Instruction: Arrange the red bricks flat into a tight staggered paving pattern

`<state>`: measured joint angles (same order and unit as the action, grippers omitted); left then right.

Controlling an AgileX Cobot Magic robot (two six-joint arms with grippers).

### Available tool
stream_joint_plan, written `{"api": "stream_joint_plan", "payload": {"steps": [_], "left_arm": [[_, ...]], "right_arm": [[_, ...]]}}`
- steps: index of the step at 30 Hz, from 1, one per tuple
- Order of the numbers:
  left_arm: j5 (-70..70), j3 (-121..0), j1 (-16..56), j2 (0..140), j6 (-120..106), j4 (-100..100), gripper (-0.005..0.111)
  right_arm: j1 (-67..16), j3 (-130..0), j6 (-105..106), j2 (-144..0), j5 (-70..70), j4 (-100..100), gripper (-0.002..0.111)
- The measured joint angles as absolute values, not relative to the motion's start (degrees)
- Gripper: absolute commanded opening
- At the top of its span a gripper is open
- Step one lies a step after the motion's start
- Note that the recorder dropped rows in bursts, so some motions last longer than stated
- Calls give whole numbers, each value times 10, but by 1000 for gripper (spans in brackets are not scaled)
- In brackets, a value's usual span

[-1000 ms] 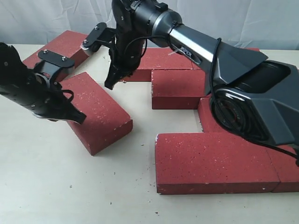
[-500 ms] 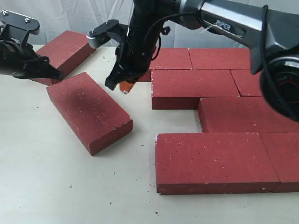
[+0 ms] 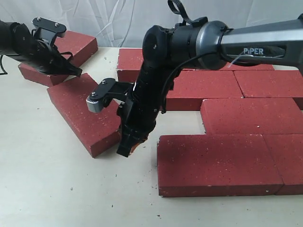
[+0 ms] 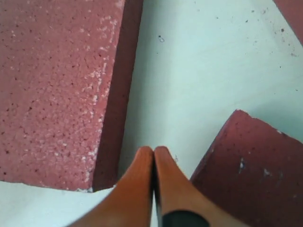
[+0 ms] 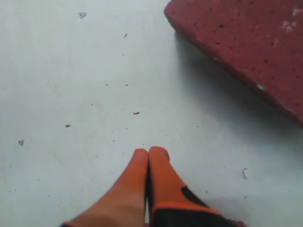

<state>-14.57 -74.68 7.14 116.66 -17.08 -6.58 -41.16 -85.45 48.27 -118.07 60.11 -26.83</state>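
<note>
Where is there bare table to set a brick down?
Bare table spans the exterior view's near-left, bordered by the angled brick and the front brick. The gap between those two is crowded: the right gripper hangs there.

The right pincer [image 3: 125,150] dropped beside the angled red brick [image 3: 78,106]; the left pincer [image 3: 75,72] withdrew.

A pale tabletop [image 3: 47,189] — flecked with dark crumbs [image 5: 136,113] — before a white curtain [image 3: 118,19].

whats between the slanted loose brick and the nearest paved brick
The right gripper, shut, over bare table, close beside the slanted brick, apart from the nearest paved brick: seen in the exterior view.
</note>
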Motion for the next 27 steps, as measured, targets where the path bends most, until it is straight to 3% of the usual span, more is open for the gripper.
{"api": "stream_joint_plan", "payload": {"steps": [20,27], "left_arm": [[-222,-783,101,1200,-186,-62,0],[-280,-786,101,1193,-186,-57,0]], "right_arm": [[-415,-854,499,-1222,545,-266,-1],[-418,-854,468,-1226,501,-179,-1]]}}
